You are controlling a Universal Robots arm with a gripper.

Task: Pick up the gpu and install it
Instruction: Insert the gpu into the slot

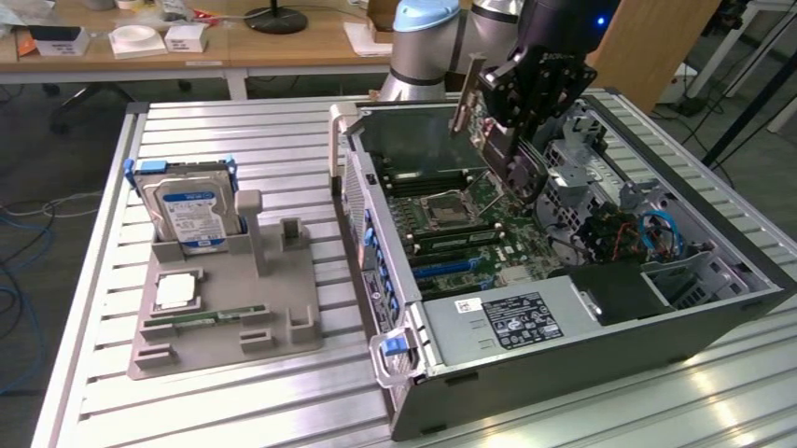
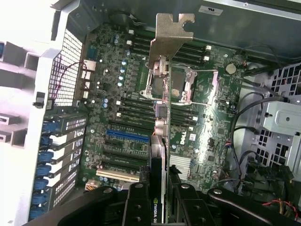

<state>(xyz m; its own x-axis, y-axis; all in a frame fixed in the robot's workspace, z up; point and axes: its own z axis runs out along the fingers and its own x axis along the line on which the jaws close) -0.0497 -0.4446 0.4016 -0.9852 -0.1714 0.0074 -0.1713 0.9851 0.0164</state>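
While tool [image 2: 160, 190] grips gpu [image 2: 159, 157], slatted table [image 1: 249, 415], wooden desks [image 1: 293, 49]

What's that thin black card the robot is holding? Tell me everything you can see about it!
The card is thin, flat and black, seen edge-on in the wrist view. One end carries a shiny silver metal bracket with a bent tab. Small green lettering shows near the grip. The gripper pinches it between its fingers, holding it over the green board inside the open computer case, in no slot.
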